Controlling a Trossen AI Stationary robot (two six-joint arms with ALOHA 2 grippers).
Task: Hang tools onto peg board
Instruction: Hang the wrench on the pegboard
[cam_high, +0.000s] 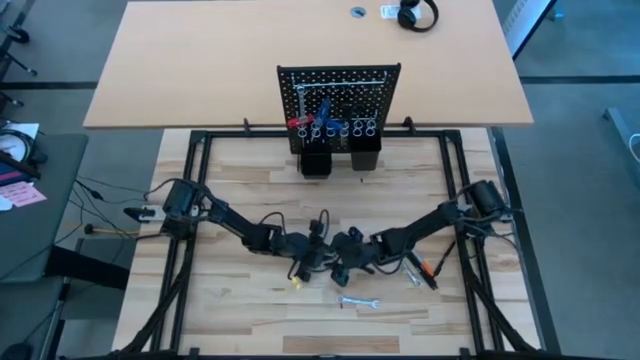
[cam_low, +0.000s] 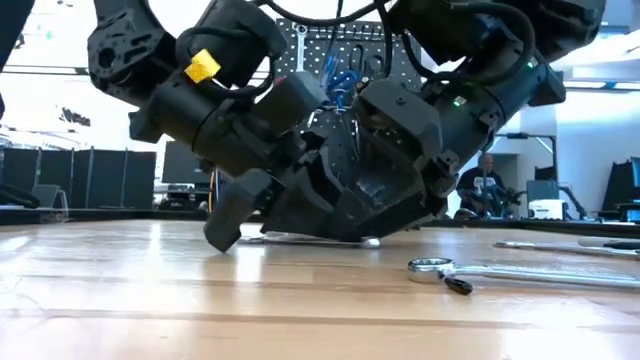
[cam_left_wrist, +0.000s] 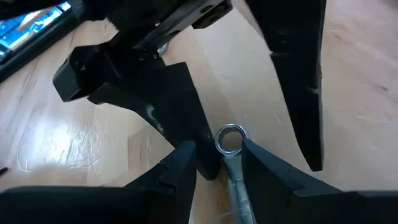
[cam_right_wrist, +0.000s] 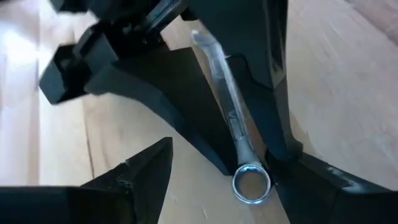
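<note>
My two grippers meet over the middle of the table. My left gripper (cam_left_wrist: 217, 150) is part open around a silver wrench (cam_right_wrist: 231, 102). The wrench's ring end (cam_left_wrist: 230, 138) sticks out past the fingertips. My right gripper (cam_right_wrist: 229, 163) faces it, open, with its fingers standing wide on either side of that ring end (cam_right_wrist: 252, 184). The black peg board (cam_high: 340, 85) stands upright at the table's far edge. Blue (cam_high: 322, 115) and red (cam_high: 297, 122) tools hang on it, and two black cups (cam_high: 315, 160) sit at its base. My left gripper has the wrench's shaft (cam_left_wrist: 237, 186) loose between its two fingers, which lie along the wrench. It comes from the table's left, slanting down. The ring end juts out beyond the fingertips close over the wood; whether it rests on the table I cannot tell.
Another silver wrench (cam_high: 357, 301) lies near the table's front edge, seen close in the low view (cam_low: 500, 270). An orange-and-black tool (cam_high: 428, 272) and small tools lie under the right arm. Headphones (cam_high: 417, 15) sit on the far desk. A person (cam_low: 487, 185) sits in the room behind.
</note>
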